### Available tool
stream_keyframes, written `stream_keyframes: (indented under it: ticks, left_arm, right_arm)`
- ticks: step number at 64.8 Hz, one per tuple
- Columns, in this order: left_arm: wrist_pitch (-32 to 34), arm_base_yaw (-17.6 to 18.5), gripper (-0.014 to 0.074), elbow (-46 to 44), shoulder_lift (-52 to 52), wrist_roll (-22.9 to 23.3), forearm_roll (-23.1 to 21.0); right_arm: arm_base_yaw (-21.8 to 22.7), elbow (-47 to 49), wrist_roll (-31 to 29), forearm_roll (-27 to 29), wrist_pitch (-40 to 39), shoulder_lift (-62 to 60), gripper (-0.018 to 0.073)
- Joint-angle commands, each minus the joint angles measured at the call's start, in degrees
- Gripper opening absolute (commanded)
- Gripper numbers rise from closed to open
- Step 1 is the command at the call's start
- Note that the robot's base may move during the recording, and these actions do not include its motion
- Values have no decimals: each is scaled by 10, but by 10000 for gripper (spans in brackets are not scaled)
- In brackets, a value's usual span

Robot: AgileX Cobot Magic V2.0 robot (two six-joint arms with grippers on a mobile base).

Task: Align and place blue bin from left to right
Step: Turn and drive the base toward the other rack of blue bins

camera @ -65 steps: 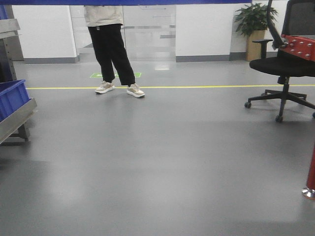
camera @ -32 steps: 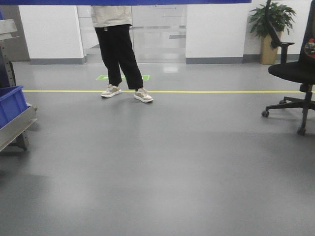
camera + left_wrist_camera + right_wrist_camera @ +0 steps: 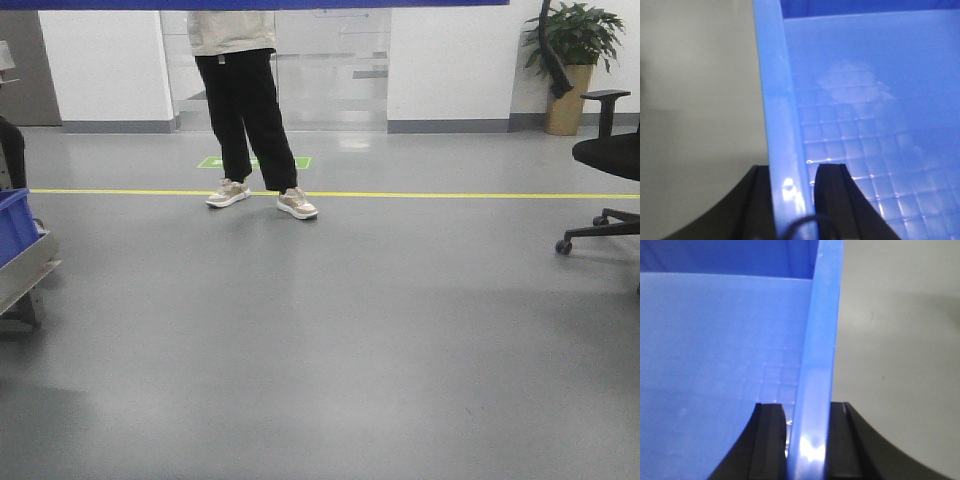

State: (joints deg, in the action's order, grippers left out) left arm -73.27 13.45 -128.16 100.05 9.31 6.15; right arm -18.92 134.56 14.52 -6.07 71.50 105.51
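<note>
The blue bin hangs between my two grippers. In the left wrist view its thick rim [image 3: 777,100] runs up the middle, with the grid-patterned floor of the bin to the right. My left gripper [image 3: 792,172] is shut on that rim, one black finger outside and one inside. In the right wrist view my right gripper [image 3: 807,412] is shut on the opposite rim [image 3: 820,340] in the same way. In the front view only a blue strip of the bin [image 3: 250,4] shows along the top edge.
Another blue crate [image 3: 12,225] sits on a metal rack [image 3: 25,275] at the far left. A person [image 3: 245,110] stands ahead at a yellow floor line [image 3: 450,195]. An office chair [image 3: 610,160] and a potted plant [image 3: 575,60] are at the right.
The front view has moved forward: the chair slid toward the right edge, the rack and crate toward the left edge, and a red object at the right left the frame.
</note>
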Motion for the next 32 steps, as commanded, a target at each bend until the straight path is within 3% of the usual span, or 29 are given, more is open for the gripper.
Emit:
stream_keyframes:
  ticks: [1,32]
  left_arm:
    - [47,3,-111,-8,-14,-2,-2]
    - [47,3,-111,-8,-11,-2,-2]
  right_arm:
    - [-1,11,-15,-9,-80,-15,-151]
    - [-1,11,-15,-9,-103,-15,-151]
